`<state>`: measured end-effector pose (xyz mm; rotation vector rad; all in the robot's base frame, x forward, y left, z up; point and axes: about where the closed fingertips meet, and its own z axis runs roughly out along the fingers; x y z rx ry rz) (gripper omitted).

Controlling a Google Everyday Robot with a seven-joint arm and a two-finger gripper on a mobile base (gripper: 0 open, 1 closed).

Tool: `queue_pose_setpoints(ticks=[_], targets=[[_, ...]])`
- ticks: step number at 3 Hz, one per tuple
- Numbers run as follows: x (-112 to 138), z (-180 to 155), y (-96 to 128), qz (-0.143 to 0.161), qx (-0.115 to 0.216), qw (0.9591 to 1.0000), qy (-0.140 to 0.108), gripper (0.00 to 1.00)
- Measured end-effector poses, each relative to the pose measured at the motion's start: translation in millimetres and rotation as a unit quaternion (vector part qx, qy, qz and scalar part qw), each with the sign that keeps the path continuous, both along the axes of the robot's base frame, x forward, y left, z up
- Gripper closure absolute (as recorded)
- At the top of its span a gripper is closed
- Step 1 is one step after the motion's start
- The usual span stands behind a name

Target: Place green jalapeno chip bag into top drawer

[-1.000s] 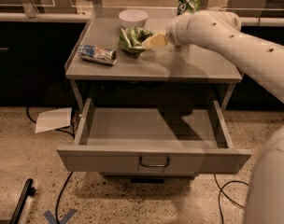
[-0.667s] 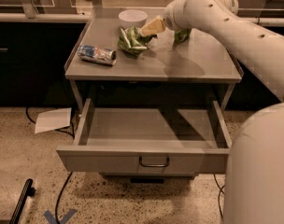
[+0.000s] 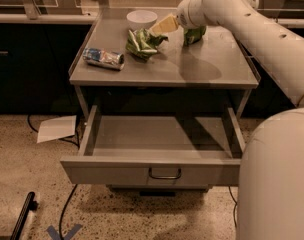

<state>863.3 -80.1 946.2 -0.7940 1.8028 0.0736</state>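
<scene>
The green jalapeno chip bag [image 3: 142, 43] lies crumpled on the grey table top [image 3: 207, 66], just in front of a white bowl. My gripper [image 3: 163, 25] is at the end of the white arm that reaches in from the right. It hovers just above and to the right of the bag, near the bag's upper right corner. The top drawer [image 3: 117, 170] is pulled out below the table top. It is open and empty, and the dark handle [image 3: 164, 174] sits at the centre of its front.
A white bowl [image 3: 141, 18] stands at the back of the table. A blue-silver can lies on its side at the left. A taller upright green bag [image 3: 194, 34] stands behind my arm. A sheet of paper [image 3: 56, 128] and cables lie on the floor at the left.
My gripper has risen and moved toward the back of the table, from beside the bag to above its upper right corner. The bag stays on the table top.
</scene>
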Motion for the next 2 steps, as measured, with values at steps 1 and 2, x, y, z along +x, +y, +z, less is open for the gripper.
queue_pose_setpoints(ticks=[1,2], targets=[[-41.6,-0.8,3.4,-0.001,-0.003,1.0,0.006,0.0],[-42.2,-3.1,4.3,0.0,-0.004,1.0,0.007,0.0]])
